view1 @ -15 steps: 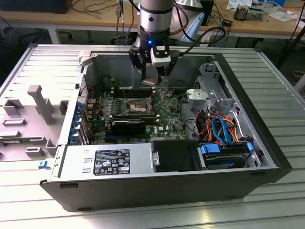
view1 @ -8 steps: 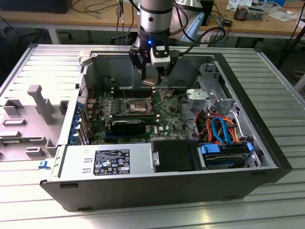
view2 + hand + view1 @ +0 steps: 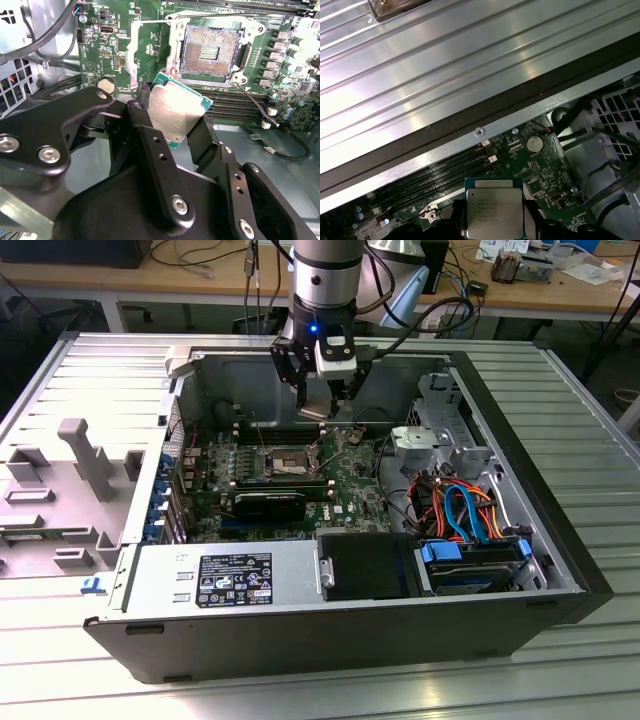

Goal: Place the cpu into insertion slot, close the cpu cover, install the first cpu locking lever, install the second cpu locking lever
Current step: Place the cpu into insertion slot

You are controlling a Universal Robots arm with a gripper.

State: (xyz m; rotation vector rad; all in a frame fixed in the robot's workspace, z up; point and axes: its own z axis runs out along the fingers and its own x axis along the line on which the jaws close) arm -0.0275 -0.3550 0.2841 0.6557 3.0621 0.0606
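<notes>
My gripper (image 3: pixel 316 408) hangs inside the open computer case, a little above the green board and behind the insertion slot (image 3: pixel 290 458). It is shut on the cpu (image 3: pixel 176 112), a flat silvery square chip pinched by its edges between the two black fingers (image 3: pixel 138 116). In the first wrist view the cpu (image 3: pixel 494 207) sits level between the same fingers (image 3: pixel 534 220). The insertion slot (image 3: pixel 212 49) lies uncovered, its tan-gold contacts showing. The cpu cover (image 3: pixel 134 56) stands swung open beside it. A thin locking lever (image 3: pixel 252 102) sticks out loose near the slot.
Black memory sticks (image 3: pixel 285 480) lie just in front of the slot. A power supply (image 3: pixel 225 580) and a drive bay with blue and orange cables (image 3: pixel 465 525) fill the near side of the case. A grey plastic shroud (image 3: pixel 80 475) rests on the table at the exterior view's left.
</notes>
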